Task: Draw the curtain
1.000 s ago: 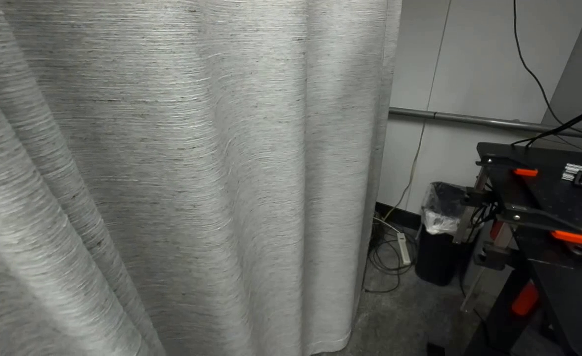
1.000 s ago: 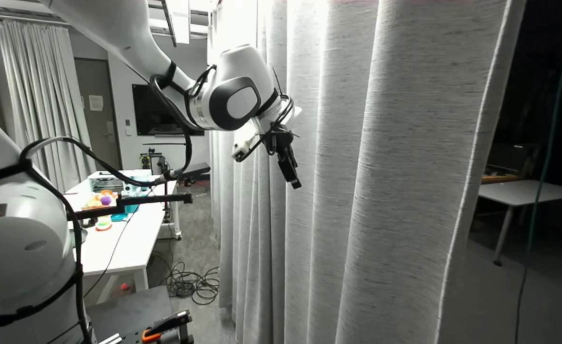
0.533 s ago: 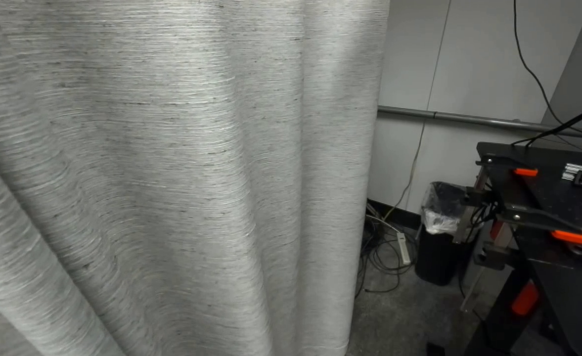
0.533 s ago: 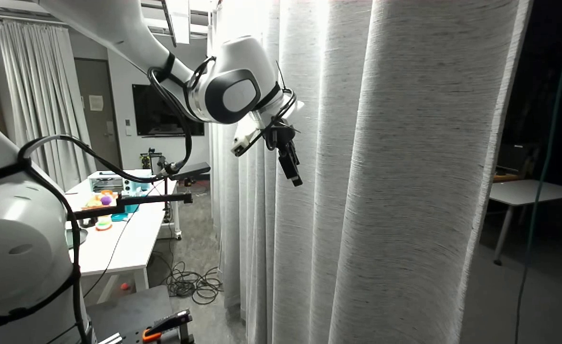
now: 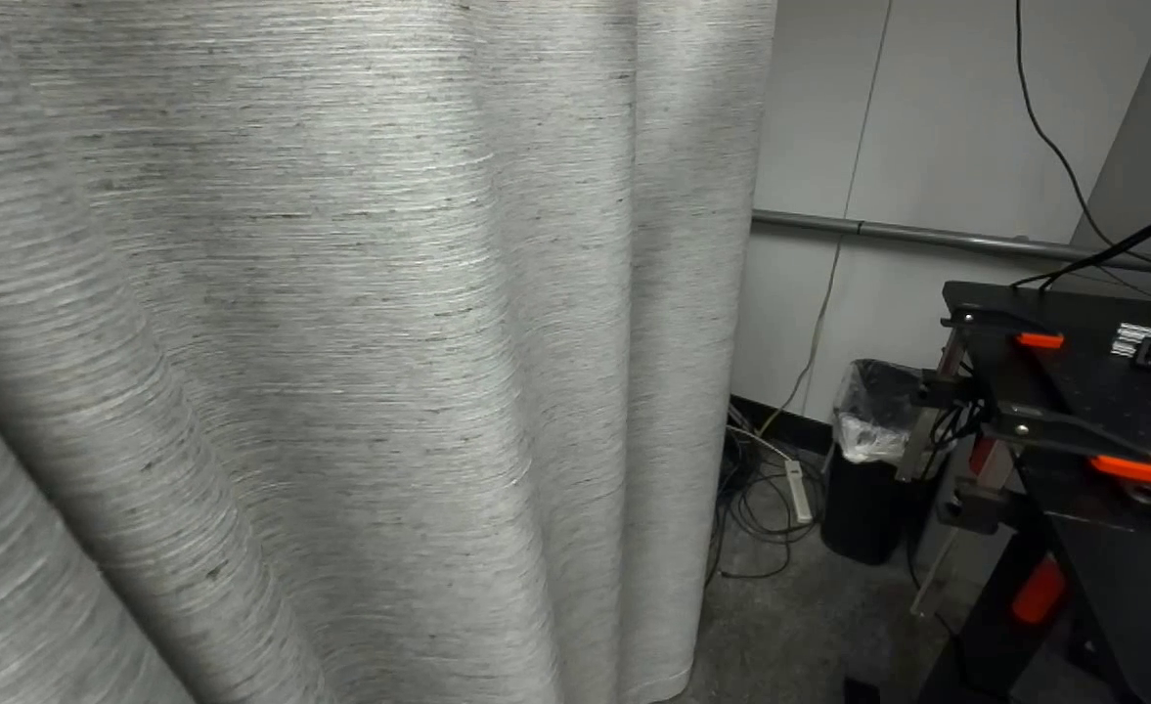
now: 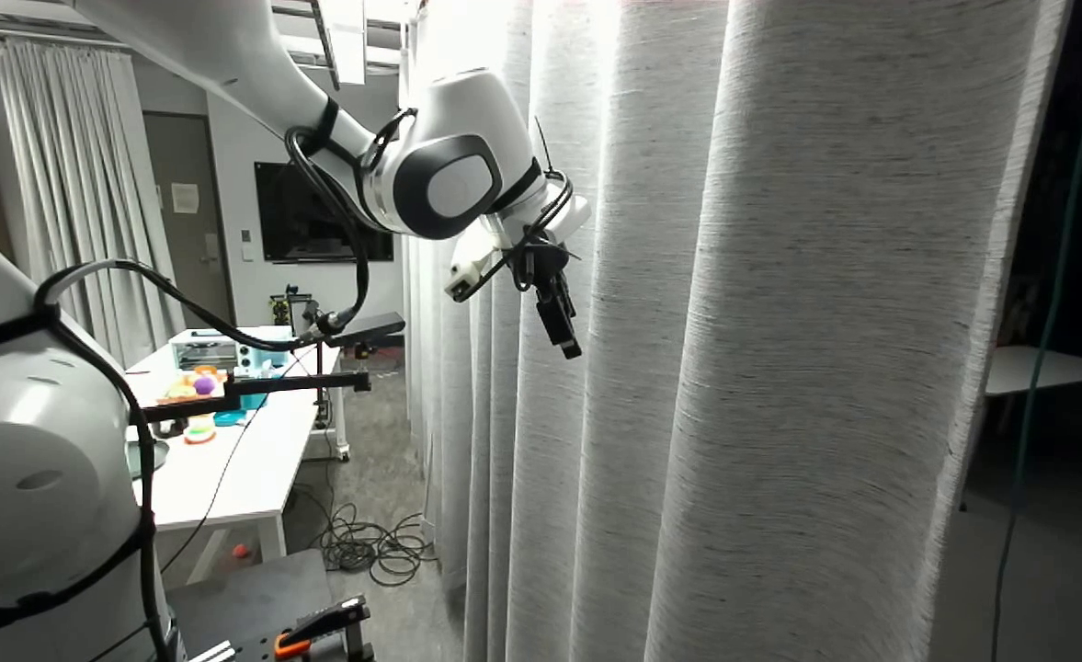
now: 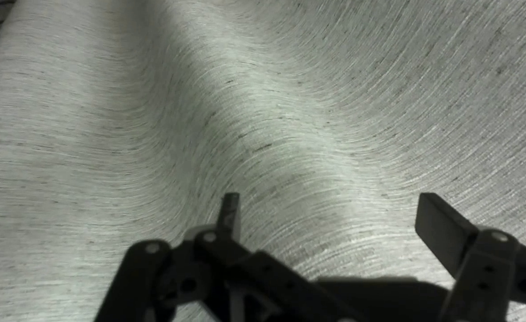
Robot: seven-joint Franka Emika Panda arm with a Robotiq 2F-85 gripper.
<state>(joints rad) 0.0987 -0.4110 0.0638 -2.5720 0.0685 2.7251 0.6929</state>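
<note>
"Where did the curtain point(image 6: 825, 322) lie from our claw point(image 7: 329, 199)?"

"Toward three o'clock in an exterior view, hanging long from twelve to six. We couldn't tell whether they touched."

"Did we have hold of it?"

"No. The claw stood spread, jaws well apart, pinching nothing; in the wrist view a fold crest point(image 7: 285, 116) showed through their gap, running from eleven to five."

"And our arm point(image 6: 269, 78)?"

"In an exterior view it sloped down from ten o'clock, the claw pointing between five and six. We judged the coming move turned on that crest."
</note>
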